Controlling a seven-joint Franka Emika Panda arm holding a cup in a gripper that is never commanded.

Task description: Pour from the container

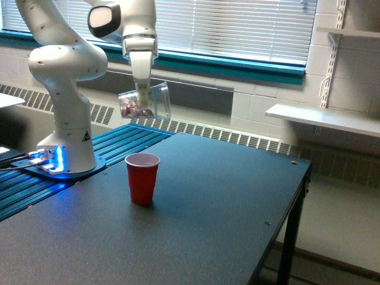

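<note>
**A:** Above the table (196, 225), the container (144, 104) is held in the air by the gripper (142, 97), fingers clamped on its wall. It's tipped well over, its long axis close to level; which end is the mouth can't be told for sure. Pinkish and white pieces can be seen bunched at the end toward the exterior view's left.

**B:** And the red cup (142, 177)?

**A:** Stood upright on the table, almost straight below the container, well apart from it. Probably only a drop plus a bit more tilt is needed so the pieces land inside it.
</note>
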